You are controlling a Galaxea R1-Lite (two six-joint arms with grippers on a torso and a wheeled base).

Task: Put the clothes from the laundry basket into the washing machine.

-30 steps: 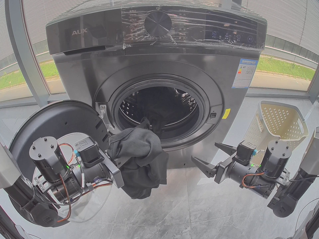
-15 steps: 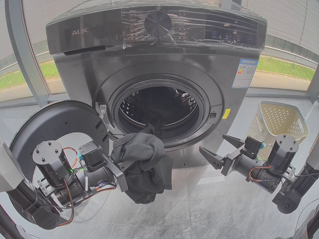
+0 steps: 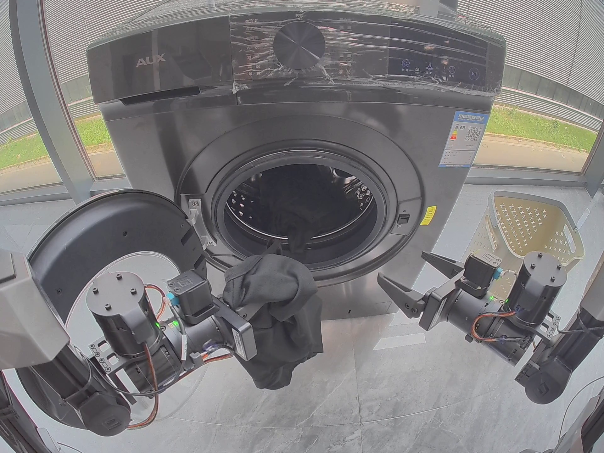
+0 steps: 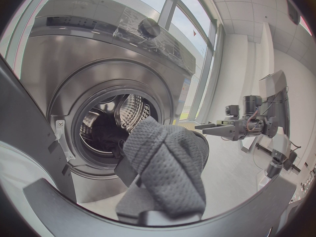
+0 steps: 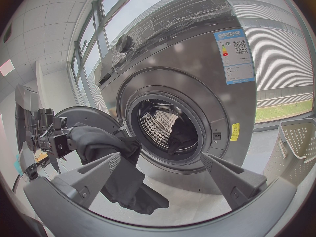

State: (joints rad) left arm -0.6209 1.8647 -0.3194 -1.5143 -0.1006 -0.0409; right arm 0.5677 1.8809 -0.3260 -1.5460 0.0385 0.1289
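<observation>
Head view — left pincer [image 3: 251,313] clenched on a dark grey, limp knit garment [image 3: 277,303], just below the open round mouth of the grey front-loading washing machine [image 3: 296,114]. Right pincer [image 3: 402,270] released and empty, near the cream perforated plastic laundry basket [image 3: 535,221].

Left wrist view — cloth bunched over the pincer, its tail hanging.

Right wrist view — other dark clothes [image 5: 181,132] lie in the drum.

Likely light, soft and droopy. A bunched-middle hold suits it, though loose ends may snag the rim.

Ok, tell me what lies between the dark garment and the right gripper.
Nothing stands between them: the head view shows only bare floor and the washing machine's lower front between the dark garment and the right gripper.
</observation>
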